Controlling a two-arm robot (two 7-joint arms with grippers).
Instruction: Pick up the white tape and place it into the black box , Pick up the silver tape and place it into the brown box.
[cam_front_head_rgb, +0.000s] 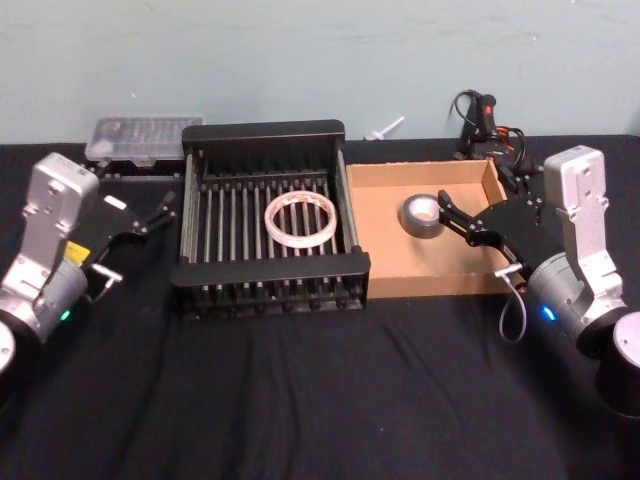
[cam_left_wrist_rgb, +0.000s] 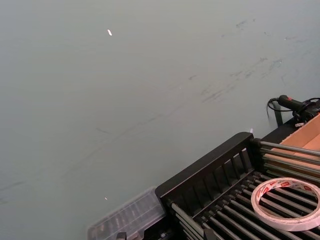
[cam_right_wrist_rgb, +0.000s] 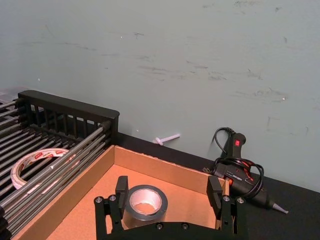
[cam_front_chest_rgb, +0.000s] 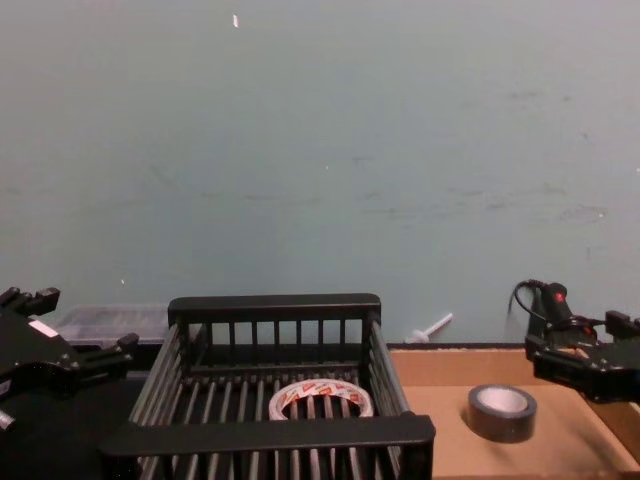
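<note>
Both rolls already lie in their boxes, so the step in hand looks like the right arm's release and retreat. The right gripper (cam_right_wrist_rgb: 169, 192) has its jaws spread wide apart, holding nothing; the silver tape (cam_right_wrist_rgb: 145, 201) lies flat on the floor of the brown box (cam_right_wrist_rgb: 165, 170), between the two fingers and just ahead of them, touching neither as far as can be told. To finish well: keep the jaws spread and lift straight up before drawing back, so no fingertip catches the roll or the cardboard wall near the outer finger. The silver tape is a thick dark grey roll with a pale core, its hollow facing up. The white tape (cam_front_head_rgb: 300, 219) lies flat on the slatted bottom of the black box (cam_front_head_rgb: 270, 133), well away from either gripper; it is thin, wide-holed, red-printed. The left gripper (cam_front_head_rgb: 137, 242) hangs beside the black box's outer wall, jaws apart and empty, idle. A glue gun (cam_right_wrist_rgb: 239, 167) sits on the table beyond the cardboard wall, clear of the retreat path.
</note>
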